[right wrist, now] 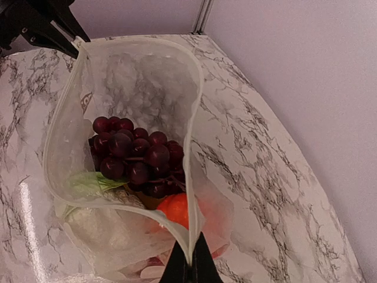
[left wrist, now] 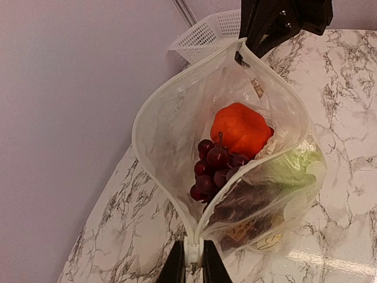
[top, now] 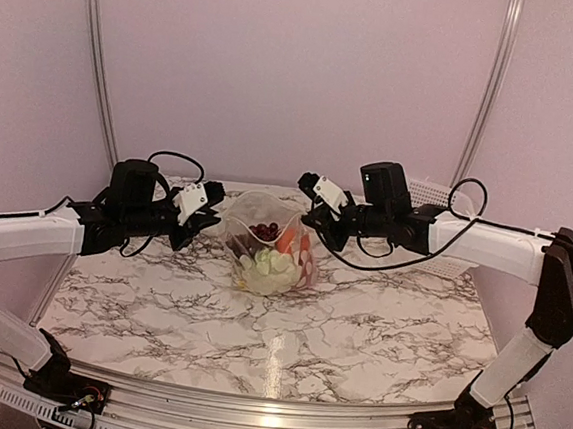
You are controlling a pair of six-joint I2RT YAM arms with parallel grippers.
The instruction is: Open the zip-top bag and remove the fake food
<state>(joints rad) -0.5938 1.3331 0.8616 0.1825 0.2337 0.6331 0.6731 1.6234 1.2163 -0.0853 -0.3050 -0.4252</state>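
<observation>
Pinching opposite ends of the open zip-top bag [left wrist: 171, 135], left pincer [left wrist: 191, 266] and right pincer [right wrist: 189, 265] clamp its rim; grapes [right wrist: 138, 156], orange piece [left wrist: 240, 130] inside.

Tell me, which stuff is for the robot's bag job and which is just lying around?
For the job: zip-top bag, purple grapes, orange piece, green piece, left claw, right claw.
Just lying around: white basket.

A robot test cell in a lab, not a home: a marble-patterned table [top: 376, 343] edged with an aluminium rail [top: 269, 416], plain pale panels [top: 299, 75] behind the table, metal posts [top: 97, 67] at its far corners, two robot arms [top: 485, 242] bolted at its near edge
</observation>
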